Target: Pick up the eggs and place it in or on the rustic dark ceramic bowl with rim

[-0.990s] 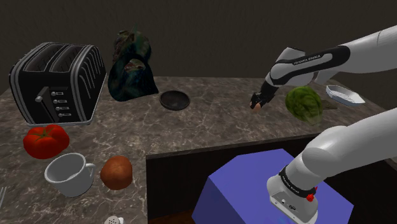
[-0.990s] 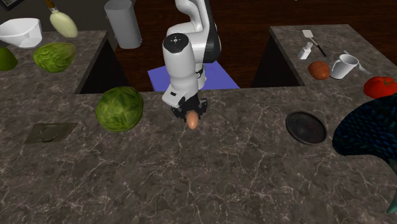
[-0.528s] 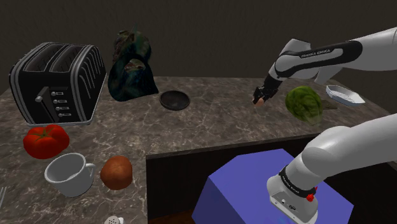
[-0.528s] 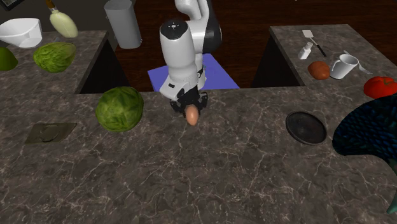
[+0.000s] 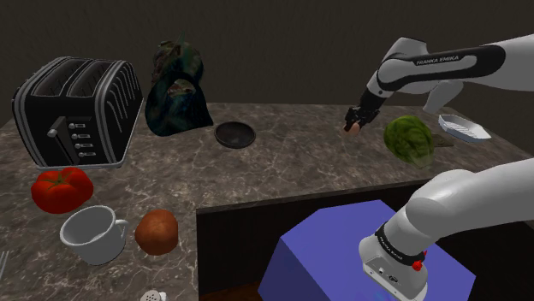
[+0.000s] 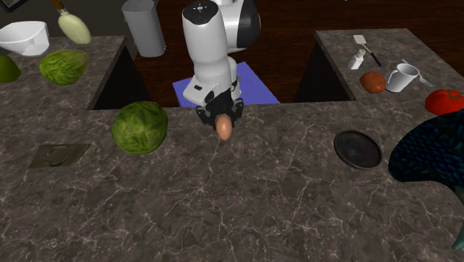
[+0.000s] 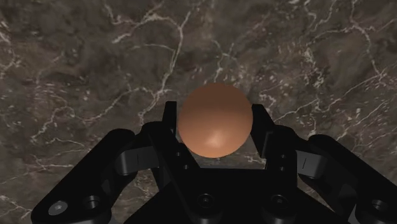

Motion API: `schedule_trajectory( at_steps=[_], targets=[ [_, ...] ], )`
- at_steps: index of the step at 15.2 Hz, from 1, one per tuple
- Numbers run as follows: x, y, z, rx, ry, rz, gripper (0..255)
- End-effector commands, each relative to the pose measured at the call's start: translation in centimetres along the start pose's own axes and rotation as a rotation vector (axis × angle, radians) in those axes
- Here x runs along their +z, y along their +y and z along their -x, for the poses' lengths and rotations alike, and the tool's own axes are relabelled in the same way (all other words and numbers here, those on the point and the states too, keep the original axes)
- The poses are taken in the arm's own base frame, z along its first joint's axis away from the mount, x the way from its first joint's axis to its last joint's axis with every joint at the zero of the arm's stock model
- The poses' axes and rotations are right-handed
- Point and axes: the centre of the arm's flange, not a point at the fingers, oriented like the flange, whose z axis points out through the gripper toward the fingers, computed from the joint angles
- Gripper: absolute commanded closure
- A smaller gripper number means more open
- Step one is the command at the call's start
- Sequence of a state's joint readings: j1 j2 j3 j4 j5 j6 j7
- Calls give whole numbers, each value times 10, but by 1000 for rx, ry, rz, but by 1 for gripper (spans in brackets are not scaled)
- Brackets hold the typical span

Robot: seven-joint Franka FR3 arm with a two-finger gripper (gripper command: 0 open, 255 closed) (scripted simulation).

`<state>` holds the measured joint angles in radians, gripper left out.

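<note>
One brown egg (image 7: 213,118), clasped on both sides by the black fingers (image 7: 170,124) of the gripper (image 5: 352,125), over the dark marbled counter (image 5: 291,162). Fingertips visible on either side of the egg in the wrist view.

Across the shoulder view from its left: a black toaster (image 5: 77,109), a tomato (image 5: 62,189), a white mug (image 5: 90,234), a brown round lump (image 5: 157,231), possibly a potato. Then a dark mottled shape (image 5: 177,90), too murky to name and cut off by the second exterior view's right edge.

Next, the dark bowl (image 5: 234,134), low and round on the counter, well apart from the egg. Farther right, the held egg, a green cabbage (image 5: 411,138) near the gripper, and a white dish (image 5: 464,127) beyond it.
</note>
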<state>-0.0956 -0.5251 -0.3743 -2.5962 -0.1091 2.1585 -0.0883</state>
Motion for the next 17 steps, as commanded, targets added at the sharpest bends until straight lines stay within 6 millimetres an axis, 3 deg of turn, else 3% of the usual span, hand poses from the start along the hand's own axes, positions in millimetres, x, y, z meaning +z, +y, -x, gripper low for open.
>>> schedule_trajectory(
  at_steps=[1,11,17],
  targets=[
    [-10,-1,0,0,0,0,255],
    [-61,-6,-4,0,0,0,255],
    [-55,-82,-22,0,0,0,255]
  ],
)
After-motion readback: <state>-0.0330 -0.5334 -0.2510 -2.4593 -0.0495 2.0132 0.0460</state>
